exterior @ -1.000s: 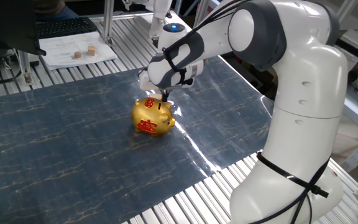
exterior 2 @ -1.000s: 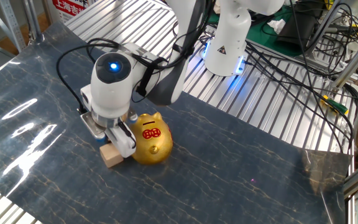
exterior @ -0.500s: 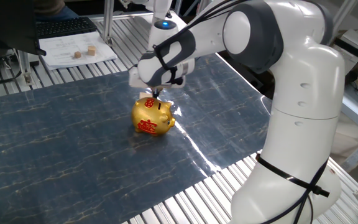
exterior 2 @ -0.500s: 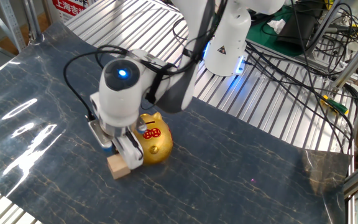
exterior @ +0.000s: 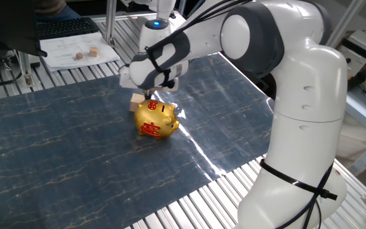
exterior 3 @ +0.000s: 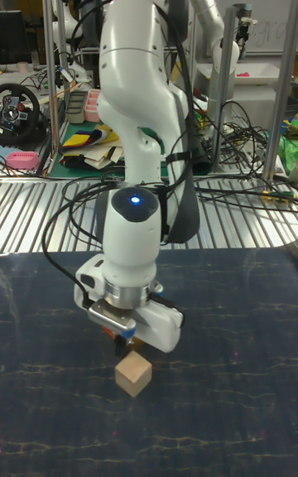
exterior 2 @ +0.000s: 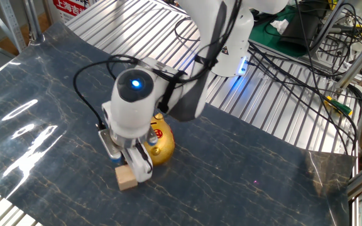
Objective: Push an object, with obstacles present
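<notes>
The object, a small light-tan wooden cube, lies on the dark mat just behind the left side of the obstacle, a shiny gold piggy bank with red markings. My gripper stands upright beside the bank, its fingers shut and empty, touching the cube. In the other fixed view the cube sits at the tip of the gripper, which covers part of the piggy bank. In the tall fixed view the cube lies right below the gripper, and the bank is hidden.
A white sheet of paper with two small cubes lies at the back left beside a keyboard. The blue marbled mat covers a ribbed metal table. The arm's base and cables stand at the right side.
My gripper has slid along the piggy bank's side and pushed the cube ahead of it, leftward in one fixed view. The piggy bank has stayed in place.
</notes>
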Controlling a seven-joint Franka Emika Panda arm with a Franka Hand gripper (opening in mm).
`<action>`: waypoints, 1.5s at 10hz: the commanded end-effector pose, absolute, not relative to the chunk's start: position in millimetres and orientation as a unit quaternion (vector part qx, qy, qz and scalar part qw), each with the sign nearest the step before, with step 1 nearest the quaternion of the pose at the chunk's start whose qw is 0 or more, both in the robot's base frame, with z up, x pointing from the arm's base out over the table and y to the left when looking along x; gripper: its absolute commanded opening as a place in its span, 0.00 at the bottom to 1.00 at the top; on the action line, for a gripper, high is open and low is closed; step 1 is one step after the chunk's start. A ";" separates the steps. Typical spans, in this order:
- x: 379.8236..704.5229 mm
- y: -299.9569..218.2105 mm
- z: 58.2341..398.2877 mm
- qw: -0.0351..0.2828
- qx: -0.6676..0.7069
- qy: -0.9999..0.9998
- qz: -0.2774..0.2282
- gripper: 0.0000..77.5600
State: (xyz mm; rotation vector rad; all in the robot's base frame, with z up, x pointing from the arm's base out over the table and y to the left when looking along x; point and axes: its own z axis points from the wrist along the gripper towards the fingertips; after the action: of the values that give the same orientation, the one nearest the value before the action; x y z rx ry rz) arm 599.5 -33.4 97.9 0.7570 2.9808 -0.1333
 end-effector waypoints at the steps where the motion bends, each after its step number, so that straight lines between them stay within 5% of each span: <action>1: 607.7 -14.1 106.0 0.033 0.275 0.960 -0.031 0.00; 15: 634.1 -49.4 118.1 0.015 0.335 0.941 -0.043 0.00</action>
State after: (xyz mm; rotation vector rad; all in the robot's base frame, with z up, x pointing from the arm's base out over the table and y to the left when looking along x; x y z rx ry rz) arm 628.7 -43.8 117.3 0.9874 2.9501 -0.1385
